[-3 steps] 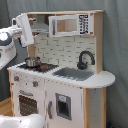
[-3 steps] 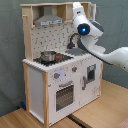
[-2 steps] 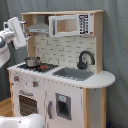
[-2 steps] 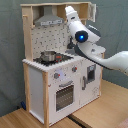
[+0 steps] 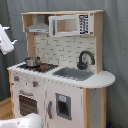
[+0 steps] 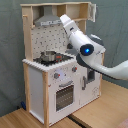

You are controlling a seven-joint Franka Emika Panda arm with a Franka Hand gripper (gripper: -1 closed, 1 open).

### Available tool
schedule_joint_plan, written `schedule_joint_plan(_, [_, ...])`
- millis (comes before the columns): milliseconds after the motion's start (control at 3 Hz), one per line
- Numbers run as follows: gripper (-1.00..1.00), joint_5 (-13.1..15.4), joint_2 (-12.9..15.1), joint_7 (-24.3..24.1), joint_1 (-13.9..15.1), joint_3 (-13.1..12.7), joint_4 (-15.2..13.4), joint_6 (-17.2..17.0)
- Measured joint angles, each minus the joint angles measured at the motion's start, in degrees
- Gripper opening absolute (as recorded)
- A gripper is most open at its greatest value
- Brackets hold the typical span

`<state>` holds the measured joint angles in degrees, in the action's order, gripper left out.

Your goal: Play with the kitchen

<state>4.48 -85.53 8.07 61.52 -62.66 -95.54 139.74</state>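
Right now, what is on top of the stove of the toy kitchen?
A small metal pot stands on the stove. Something small and red lies beside it. The pot's inside is not visible.

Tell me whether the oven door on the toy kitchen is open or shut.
Shut. In both exterior views the oven door lies flush with the front of the kitchen, with no gap showing around it.

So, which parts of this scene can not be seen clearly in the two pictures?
- Gripper: in the first exterior view the arm is cut by the left edge; in the second exterior view no fingers show.
- Sink and faucet: hidden behind the arm in the second exterior view.
- Pot contents: too small.
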Motion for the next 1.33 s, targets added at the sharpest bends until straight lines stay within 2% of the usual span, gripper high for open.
schedule_joint_plan(667, [1.00,5.43,-0.01,1.11,-1.49,-9.29,-0.60,5.93])
schedule_joint_plan(1000, [1.00,7.20,-0.02,1.54,-3.25,-12.68,-3.40,8.88])
schedule_joint_plan(1333, [1.00,8.32,-0.02,2.01,-6.36,-13.67,-7.60,11.77])
